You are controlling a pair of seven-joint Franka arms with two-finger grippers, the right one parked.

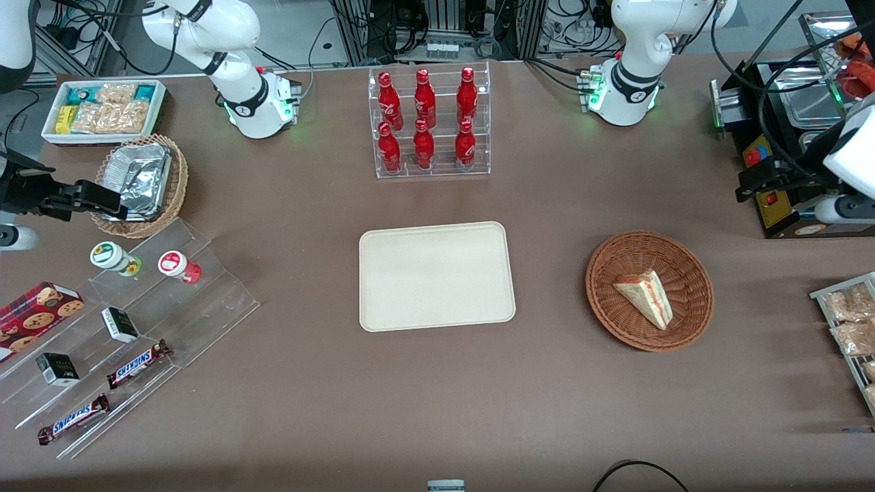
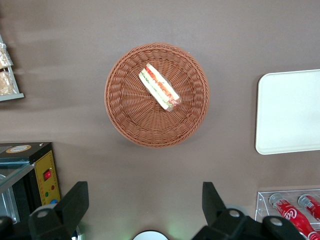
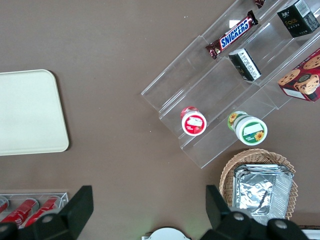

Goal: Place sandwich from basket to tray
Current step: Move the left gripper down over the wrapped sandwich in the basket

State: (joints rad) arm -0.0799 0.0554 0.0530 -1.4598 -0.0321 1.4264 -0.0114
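The sandwich [image 1: 646, 297] [image 2: 159, 86], a pale wedge with red and green filling along its edge, lies in the round reddish-brown basket [image 1: 615, 321] [image 2: 125, 115]. The cream tray [image 1: 436, 276] [image 2: 290, 112] [image 3: 30, 112] sits flat and bare beside the basket, toward the parked arm's end. My left gripper [image 1: 746, 184] [image 2: 144, 200] hangs high over the table, farther from the front camera than the basket and toward the working arm's end. Its fingers [image 2: 75, 200] are spread wide apart with nothing between them, well clear of the basket.
A clear rack of red bottles [image 1: 429, 123] stands farther from the front camera than the tray. A black appliance [image 1: 786, 137] and a wire rack of snack packets [image 1: 851, 321] sit at the working arm's end. A stepped acrylic shelf [image 1: 137, 321] with snacks lies toward the parked arm's end.
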